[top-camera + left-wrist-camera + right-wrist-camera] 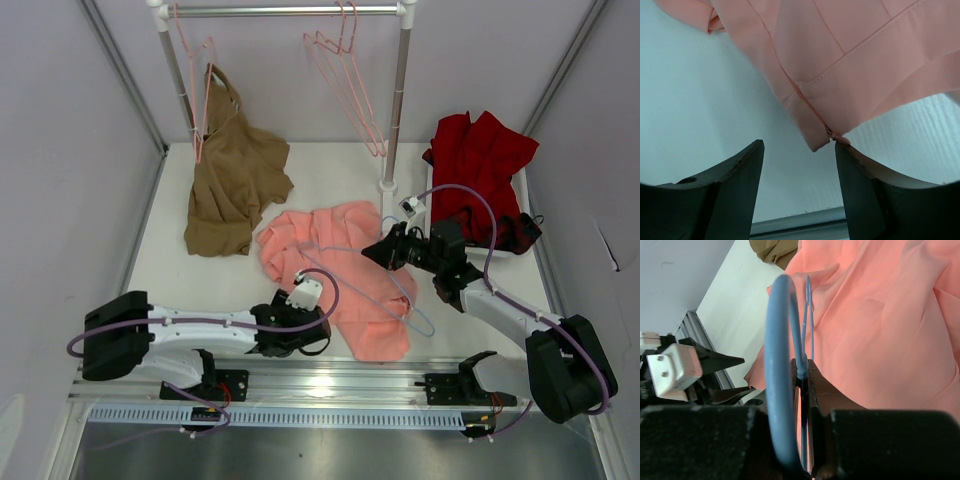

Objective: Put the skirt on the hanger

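The salmon-pink skirt (340, 260) lies crumpled on the white table, mid-front. The light blue hanger (420, 312) lies across its right side. My right gripper (385, 250) is shut on the hanger's wire at the skirt's upper right edge. In the right wrist view the blue hook (775, 365) curves in front of the shut gripper (804, 362), with the skirt (880, 315) beyond. My left gripper (318, 330) is low at the skirt's near-left edge. In the left wrist view it (799, 142) stands open and empty, and a seamed corner of the skirt (850, 60) ends just at the right fingertip (840, 145).
A tan-brown garment (232, 190) hangs from a pink hanger (195, 70) and spreads over the table at back left. More pink hangers (345, 80) hang on the rack, whose post (398, 110) stands behind the skirt. A dark red garment (480, 160) lies back right. A metal rail (340, 385) lines the near edge.
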Robot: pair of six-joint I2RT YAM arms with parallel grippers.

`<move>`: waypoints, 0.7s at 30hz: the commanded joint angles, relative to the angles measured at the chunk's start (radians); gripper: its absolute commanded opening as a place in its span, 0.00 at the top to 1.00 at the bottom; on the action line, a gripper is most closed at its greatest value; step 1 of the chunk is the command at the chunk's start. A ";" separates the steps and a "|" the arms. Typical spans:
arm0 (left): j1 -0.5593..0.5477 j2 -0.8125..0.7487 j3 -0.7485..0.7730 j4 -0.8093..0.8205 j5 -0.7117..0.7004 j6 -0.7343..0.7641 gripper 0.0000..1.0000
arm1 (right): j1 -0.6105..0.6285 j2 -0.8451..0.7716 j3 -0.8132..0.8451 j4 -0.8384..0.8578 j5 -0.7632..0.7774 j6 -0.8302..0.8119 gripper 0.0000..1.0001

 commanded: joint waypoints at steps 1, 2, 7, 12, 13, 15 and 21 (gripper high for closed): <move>0.031 0.041 0.024 0.052 -0.072 0.024 0.35 | 0.000 -0.003 0.046 0.023 -0.022 0.011 1.00; 0.054 0.042 0.019 0.081 -0.058 0.070 0.35 | 0.000 -0.006 0.043 0.025 -0.020 0.012 1.00; 0.180 -0.040 -0.050 0.286 0.024 0.194 0.39 | -0.002 -0.017 0.052 0.003 -0.018 0.006 1.00; 0.305 -0.054 -0.030 0.354 0.124 0.320 0.61 | -0.002 -0.041 0.048 0.002 -0.009 0.009 1.00; 0.326 -0.060 -0.026 0.359 0.142 0.328 0.66 | -0.002 -0.046 0.048 -0.001 -0.005 0.008 1.00; 0.408 -0.071 -0.015 0.373 0.250 0.355 0.75 | -0.002 -0.070 0.042 -0.003 -0.002 0.009 1.00; 0.644 -0.024 0.043 0.366 0.532 0.352 0.91 | 0.003 -0.124 0.020 0.014 0.027 0.023 1.00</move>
